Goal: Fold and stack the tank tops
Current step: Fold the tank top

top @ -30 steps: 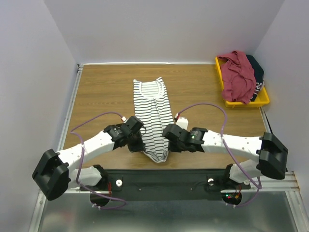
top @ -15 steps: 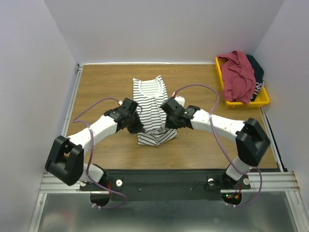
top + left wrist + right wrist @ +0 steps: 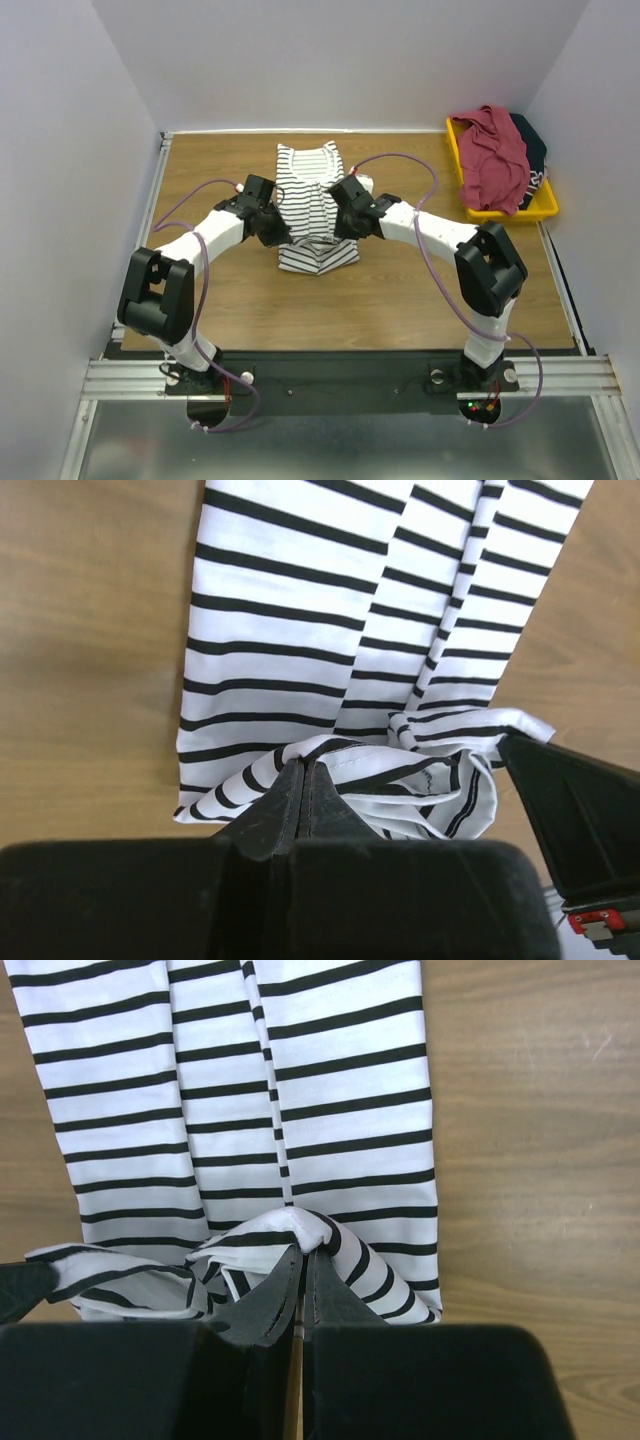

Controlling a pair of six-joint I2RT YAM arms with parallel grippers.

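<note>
The white tank top with thin black stripes [image 3: 312, 200] lies lengthwise at the middle of the wooden table, its lower part doubled up over itself. My left gripper [image 3: 275, 222] is shut on its hem at the left corner [image 3: 305, 763]. My right gripper [image 3: 345, 220] is shut on the hem at the right corner [image 3: 303, 1245]. Both hold the hem lifted over the body of the striped top [image 3: 300, 610], which also shows in the right wrist view [image 3: 240, 1090]. The maroon-red tank top [image 3: 493, 155] and the dark navy one [image 3: 532, 145] lie crumpled in the bin.
A yellow plastic bin [image 3: 545, 208] stands at the table's back right corner. White walls close in the table [image 3: 400, 290] on the left, back and right. Purple cables loop over both arms.
Both grippers have carried the striped top's hem away from the near edge toward the back, folding the lower part up over the body. The arms have stretched out further.
</note>
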